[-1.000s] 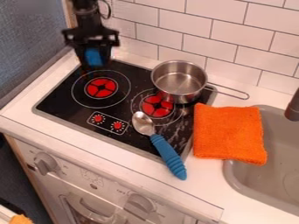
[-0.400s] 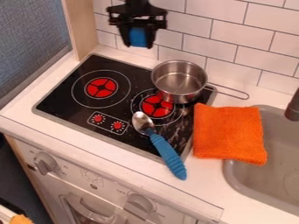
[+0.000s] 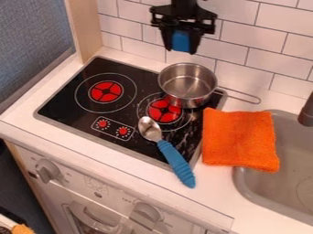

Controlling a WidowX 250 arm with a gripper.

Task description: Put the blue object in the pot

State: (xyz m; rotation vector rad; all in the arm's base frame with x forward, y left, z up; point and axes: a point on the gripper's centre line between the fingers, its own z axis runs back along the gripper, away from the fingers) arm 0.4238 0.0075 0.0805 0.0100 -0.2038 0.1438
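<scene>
The pincer point(image 3: 181, 50) is squeezing the lifted blue block point(image 3: 181, 40) at the pot's point(image 3: 188, 86) twelve o'clock, and dropping it in is waiting.

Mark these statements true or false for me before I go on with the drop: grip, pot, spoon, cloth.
1. The gripper holds the blue object. True.
2. The blue object is already in the pot. False: the gripper holds it outside the pot.
3. The spoon lies inside the pot. False: the spoon lies on the cooktop, its handle reaching past the front edge.
4. The orange cloth overlaps the sink's rim. True.
</scene>
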